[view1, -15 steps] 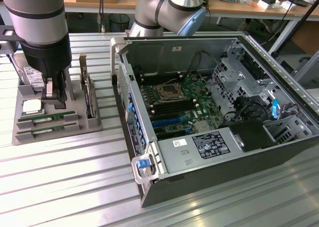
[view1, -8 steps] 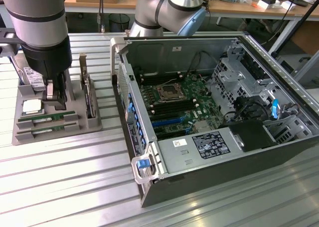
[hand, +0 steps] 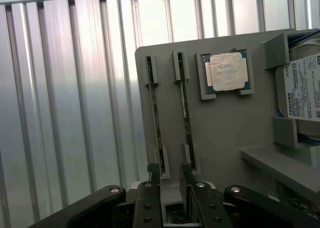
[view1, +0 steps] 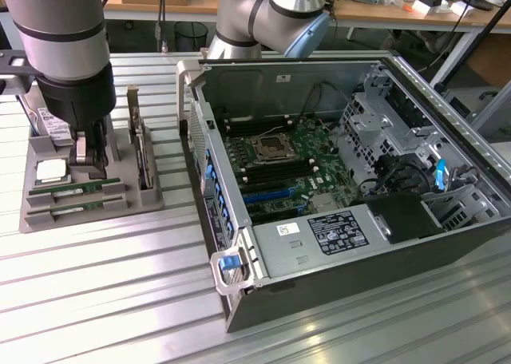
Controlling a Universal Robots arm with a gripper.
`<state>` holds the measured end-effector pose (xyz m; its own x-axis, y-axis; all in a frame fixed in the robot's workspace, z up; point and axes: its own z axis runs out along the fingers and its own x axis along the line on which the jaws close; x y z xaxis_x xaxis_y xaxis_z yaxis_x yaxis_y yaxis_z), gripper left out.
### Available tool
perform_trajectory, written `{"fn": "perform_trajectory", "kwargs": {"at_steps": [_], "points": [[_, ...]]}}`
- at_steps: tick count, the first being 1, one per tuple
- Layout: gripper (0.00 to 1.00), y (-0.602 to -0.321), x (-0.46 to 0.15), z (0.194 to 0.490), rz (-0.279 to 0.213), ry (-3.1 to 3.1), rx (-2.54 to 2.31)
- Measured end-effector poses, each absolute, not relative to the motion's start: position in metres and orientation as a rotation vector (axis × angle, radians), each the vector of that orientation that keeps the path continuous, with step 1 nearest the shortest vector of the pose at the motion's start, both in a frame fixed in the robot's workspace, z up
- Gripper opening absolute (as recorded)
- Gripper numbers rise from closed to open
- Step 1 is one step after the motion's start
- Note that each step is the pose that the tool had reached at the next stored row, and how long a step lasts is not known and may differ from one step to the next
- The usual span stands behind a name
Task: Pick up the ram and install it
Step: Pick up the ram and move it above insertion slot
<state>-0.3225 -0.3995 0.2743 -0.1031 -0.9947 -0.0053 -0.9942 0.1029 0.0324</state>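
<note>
Gripper [hand: 169, 171] fingers sit nearest our wrist camera. The two dark fingers stand apart with a clear gap between them and hold nothing, poised over the near end of the gray tray [hand: 225, 138].

Just beyond the fingertips, the ram [hand: 156, 119] stands on edge in its slot, a thin green strip running away from us. A second stick [hand: 186, 113] stands parallel just beside it in the next slot. In the wrist view one fingertip lies over the end of each stick, so we cannot tell which of the two the jaws are centred on.

We judge the step in hand to be the approach for the pick. To do it well, we would:
- centre the gap over one stick alone;
- keep the fingers square to its long faces;
- descend straight, so neither pad catches the neighbouring stick or the tray's ribs.

A grip near the middle of the stick's length should keep it from tilting.

Farther along the tray, a processor [hand: 226, 71] lies flat in its recess, and a hard drive [hand: 305, 88] with a white label sits beyond it. In the exterior view a dark expansion card [view1: 144, 152] stands upright on the tray's side nearer the case.

Farthest off, the open computer case [view1: 447, 116] lies on the slatted table [view1: 120, 300] toward the exterior view's right, apart from the tray. Its memory slots [view1: 275, 172] look unfilled to us, so we judge the install not yet done.
</note>
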Motion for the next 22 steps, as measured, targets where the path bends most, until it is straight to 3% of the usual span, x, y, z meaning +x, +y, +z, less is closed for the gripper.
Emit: {"fn": "perform_trajectory", "kwargs": {"at_steps": [22], "points": [[0.30, -0.400, -0.326, 0.259, -0.043, -2.320, 2.092]]}}
